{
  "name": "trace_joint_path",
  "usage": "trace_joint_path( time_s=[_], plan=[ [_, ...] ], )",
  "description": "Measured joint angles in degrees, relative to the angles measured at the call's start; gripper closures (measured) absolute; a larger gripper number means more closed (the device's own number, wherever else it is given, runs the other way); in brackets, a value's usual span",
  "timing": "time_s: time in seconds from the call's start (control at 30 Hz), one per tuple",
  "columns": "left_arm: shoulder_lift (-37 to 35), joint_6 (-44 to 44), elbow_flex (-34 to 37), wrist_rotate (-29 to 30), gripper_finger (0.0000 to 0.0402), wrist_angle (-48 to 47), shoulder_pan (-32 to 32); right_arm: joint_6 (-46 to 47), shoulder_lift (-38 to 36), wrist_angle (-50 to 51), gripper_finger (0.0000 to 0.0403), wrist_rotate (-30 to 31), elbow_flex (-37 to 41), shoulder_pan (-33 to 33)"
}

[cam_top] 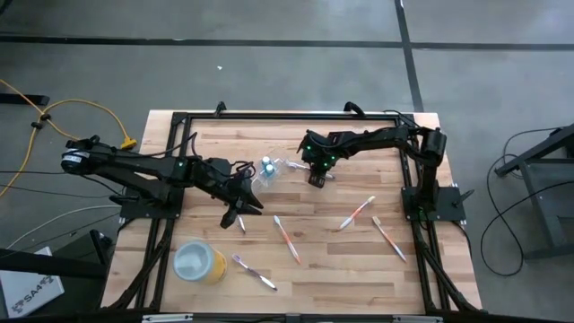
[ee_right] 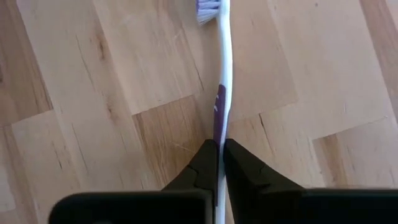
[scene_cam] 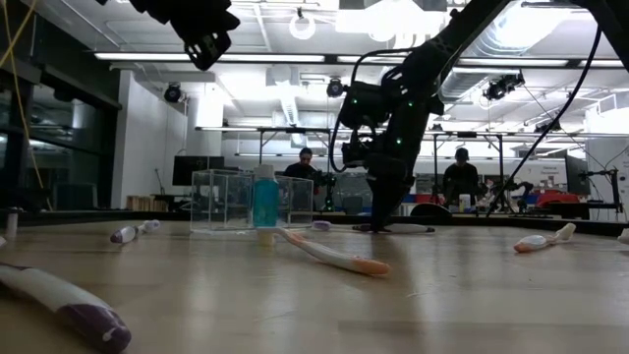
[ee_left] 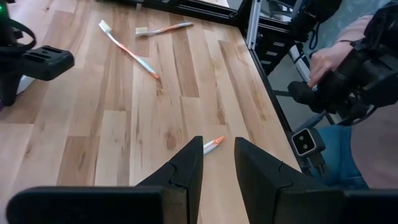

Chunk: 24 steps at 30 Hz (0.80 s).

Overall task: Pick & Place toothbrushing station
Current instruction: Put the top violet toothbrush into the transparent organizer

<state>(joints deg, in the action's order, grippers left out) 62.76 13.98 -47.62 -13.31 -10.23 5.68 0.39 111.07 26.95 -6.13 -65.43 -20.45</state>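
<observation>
We see the right gripper (ee_right: 220,163) pressed down at the wooden table (cam_top: 314,269), its 2 fingers nearly together and pinching the handle of a purple-and-white toothbrush (ee_right: 221,87) that lies flat on the boards. In the high view this gripper (cam_top: 317,176) sits toward the far middle of the table, just beside the clear plastic cup (cam_top: 272,170). In the low view the cup (scene_cam: 236,202) looks like a clear box, with a small blue tube (scene_cam: 264,205) standing upright in front of it.

The left gripper (ee_left: 217,163) hangs above the table with a narrow gap between its fingers and nothing held; in its wrist view an orange-tipped toothbrush (ee_left: 213,145) lies on the boards just beyond the fingertips. From above, the left gripper (cam_top: 240,205) is left of centre, near the cup.

Other brushes lie scattered and well apart: an orange-and-white one (cam_top: 286,239) in the middle, another orange one (cam_top: 357,213) and a pale one (cam_top: 388,238) to the right, and a purple-handled one (cam_top: 255,272) near the front. A yellow cup with a pale top (cam_top: 198,262) stands at the front left, just beside that purple brush.

In the left wrist view a person's hand (ee_left: 328,59) shows beyond the table edge.
</observation>
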Motion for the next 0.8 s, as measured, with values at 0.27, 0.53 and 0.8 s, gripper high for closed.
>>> trace_joint_path(
  time_s=[0.27, 0.53, 0.8],
  plan=[
    [0.00, -0.38, 0.00, 0.01, 0.0314, -0.01, 0.27, 2.95, -2.71, 0.67, 0.0397, 3.43, 0.32, -0.12],
    [0.00, -0.41, 0.00, 0.02, 0.0314, 0.09, 0.25, 4.45, -7.76, 1.69, 0.0399, 9.31, 0.26, -0.98],
    [0.00, 3.09, 0.02, 2.98, 0.0314, 0.70, 0.06, 4.50, -14.48, 0.44, 0.0399, 9.70, 0.22, -0.92]
  ],
)
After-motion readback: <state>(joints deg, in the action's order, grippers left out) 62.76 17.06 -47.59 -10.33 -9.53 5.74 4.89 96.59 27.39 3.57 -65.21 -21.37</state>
